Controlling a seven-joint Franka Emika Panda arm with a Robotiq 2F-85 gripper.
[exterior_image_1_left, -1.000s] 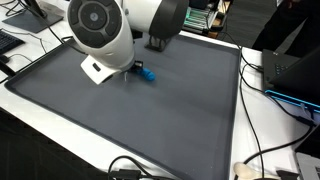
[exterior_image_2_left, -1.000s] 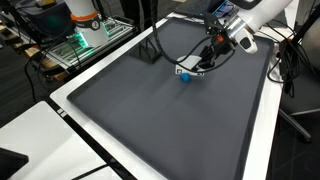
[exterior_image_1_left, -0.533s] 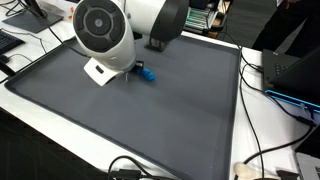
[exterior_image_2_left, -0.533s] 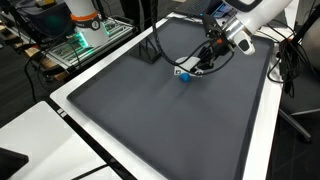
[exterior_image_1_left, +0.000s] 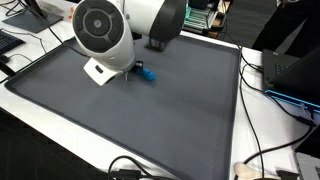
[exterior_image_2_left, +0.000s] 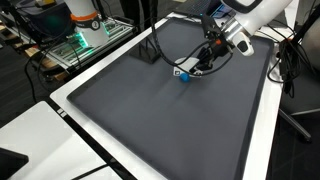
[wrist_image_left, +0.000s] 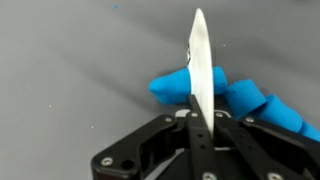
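1. Gripper (wrist_image_left: 195, 117) is low over the grey mat (exterior_image_1_left: 180, 110), at the mat's far part in both exterior views. In an exterior view the arm's bulky white joint (exterior_image_1_left: 100, 30) hides the fingers, so the wrist view is the best source.
2. Progress, as far as can be read: a thin white strip (wrist_image_left: 197, 60) is already in the grip, edge-on to the wrist camera and pointing away from the palm. The blue piece (wrist_image_left: 235, 98) still lies flat on the mat and is not held or lifted.
3. Blue piece: small, lumpy and bright blue. It sits on the far part of the mat (exterior_image_1_left: 146, 73), just beside the gripper tip (exterior_image_2_left: 190, 68) and right at its low end (exterior_image_2_left: 184, 76).
4. In the wrist view the strip crosses in front of the blue piece, near its left end. I cannot tell whether the strip's edge touches the piece or only passes over it.
5. Jaws: drawn in narrow, with no gap to see beside the strip, so I judge them clamped on it. The black linkages spread out left and right below.
6. Also there: a black cable (exterior_image_2_left: 165, 45) loops over the mat's far edge, apart from the blue piece.
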